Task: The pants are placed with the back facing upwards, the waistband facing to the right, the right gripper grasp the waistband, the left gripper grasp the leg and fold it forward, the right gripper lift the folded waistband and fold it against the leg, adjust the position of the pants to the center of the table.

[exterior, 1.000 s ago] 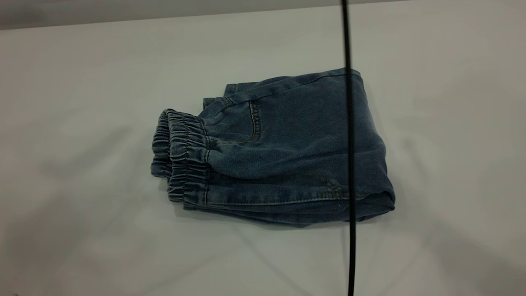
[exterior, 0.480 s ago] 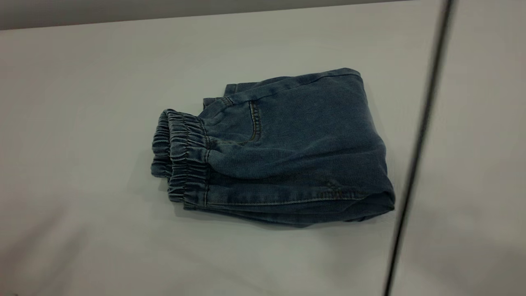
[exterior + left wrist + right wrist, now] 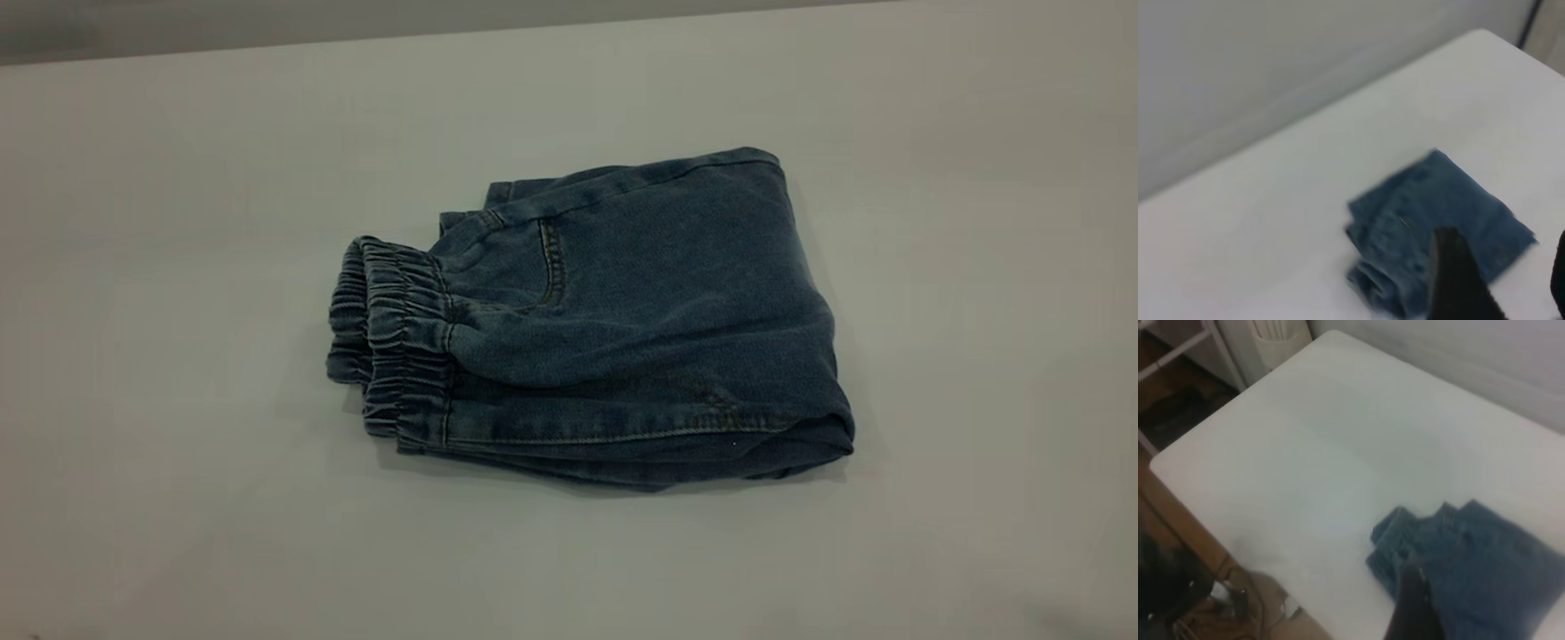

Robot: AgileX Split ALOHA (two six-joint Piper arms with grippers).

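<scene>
The pants (image 3: 613, 320) lie folded into a compact blue denim bundle near the middle of the white table (image 3: 178, 222). Their gathered waistband (image 3: 391, 347) points to the left in the exterior view, and a front pocket seam shows on top. The plain legs are folded under. Neither arm appears in the exterior view. In the left wrist view my left gripper (image 3: 1508, 280) hangs open well above the pants (image 3: 1431, 220), touching nothing. In the right wrist view my right gripper (image 3: 1413, 603) is also high above the pants (image 3: 1485, 553).
The table's corner (image 3: 1158, 463) and its edge show in the right wrist view, with cables on the floor (image 3: 1231, 593) beyond. A white stand (image 3: 1275, 337) sits past the far corner. A pale wall (image 3: 1271, 60) rises behind the table.
A thin black cable that crossed the exterior view swung to the right and left the picture. The pants have not moved.
</scene>
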